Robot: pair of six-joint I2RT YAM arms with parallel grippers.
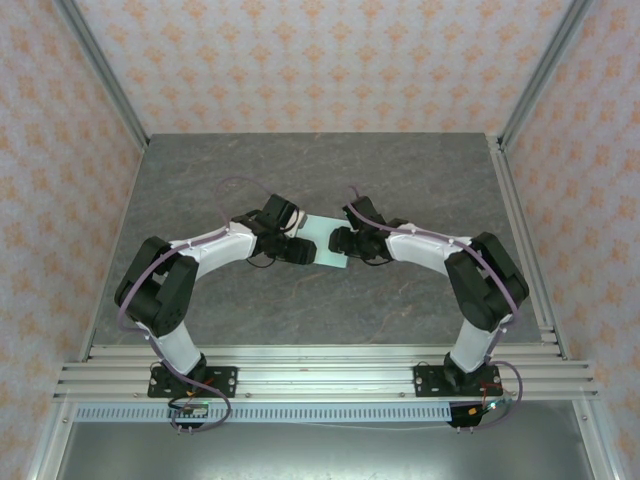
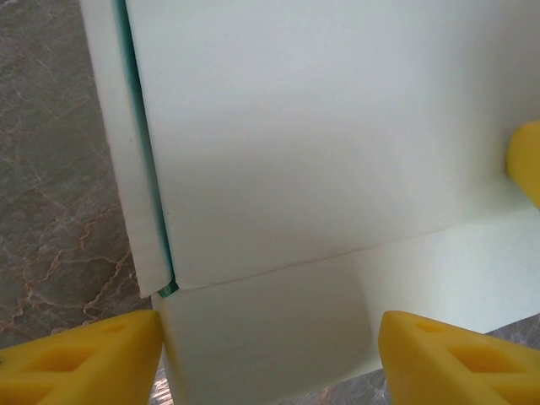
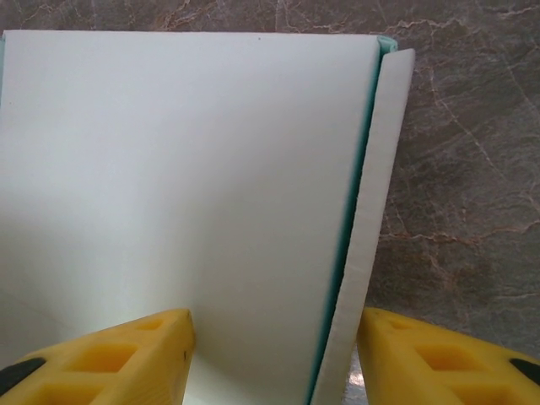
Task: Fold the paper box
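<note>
Box: pale mint card (image 1: 322, 242), partly folded, lying flat on the desk at mid-width, between the two pincers.
Panel: the broad top face shows smooth and unmarked in both wrist views; in the right wrist view its far edge runs straight.
Flap: a narrow strip (image 2: 114, 143) runs along one long side of the panel, parted from it by a thin dark-green slit. In the right wrist view a flap stands on the right, with a teal slit beside it.
Crease: a fold line (image 2: 337, 247) crosses the panel, with a lower section of card below it.
Left pincer (image 2: 270, 354): its yellow fingers (image 2: 84, 363) stand apart on either side of the lower section. One touches its corner and the other is just beside its edge. Whether they clamp the card cannot be told.
Right pincer (image 3: 274, 354): jaws apart. One finger lies over the panel and the other is outside the flap, just beside it. The thin flap between them is not pinched.
Yellow piece (image 2: 527, 164): at the right edge of the left wrist view, against the box. What it belongs to cannot be told.
Desk (image 1: 420, 180): grey and veined. Bare surface lies wide beyond the box and to both sides, with a narrower band toward the rail (image 1: 320, 360).
Arms: the left arm (image 1: 170, 280) and right arm (image 1: 480, 280) bend inward, elbows out, and meet at the box.
Walls (image 1: 330, 60): patterned, on three sides, well apart from the box.
</note>
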